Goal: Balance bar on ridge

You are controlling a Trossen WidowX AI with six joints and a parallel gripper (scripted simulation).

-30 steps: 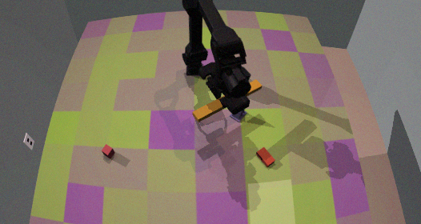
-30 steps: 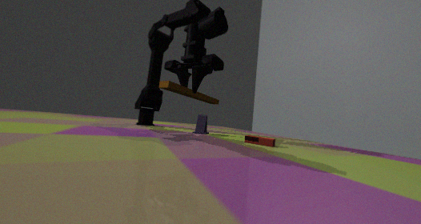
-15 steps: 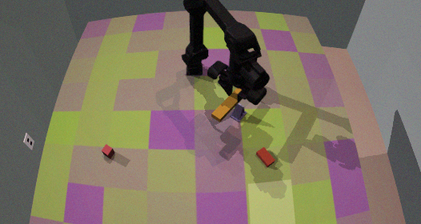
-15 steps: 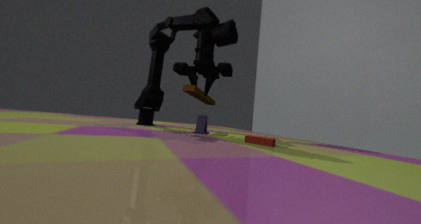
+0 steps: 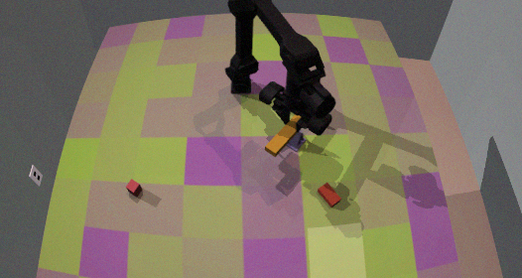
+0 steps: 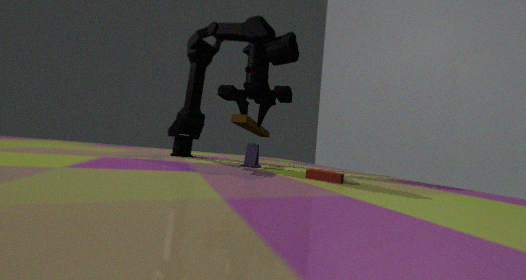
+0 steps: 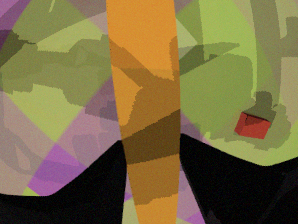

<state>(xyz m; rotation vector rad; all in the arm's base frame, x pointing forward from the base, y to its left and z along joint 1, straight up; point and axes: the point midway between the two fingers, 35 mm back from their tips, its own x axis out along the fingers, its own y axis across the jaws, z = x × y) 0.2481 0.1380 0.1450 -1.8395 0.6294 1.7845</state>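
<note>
Above the ridge (image 5: 296, 142) (image 6: 252, 155), clear of it: orange bar (image 5: 282, 139) (image 6: 249, 125) (image 7: 150, 100), pinched in gripper (image 5: 301, 125) (image 6: 252, 121) (image 7: 150, 143). Exterior view: bar tilted, lower end toward four o'clock. Probably light, stiff, not fragile; smooth faces might slip. Best grip: mid-length, across the narrow width. Red block (image 5: 328, 195) (image 6: 324, 176) (image 7: 252, 126) at five o'clock of ridge, top view. No containers seen.
</note>
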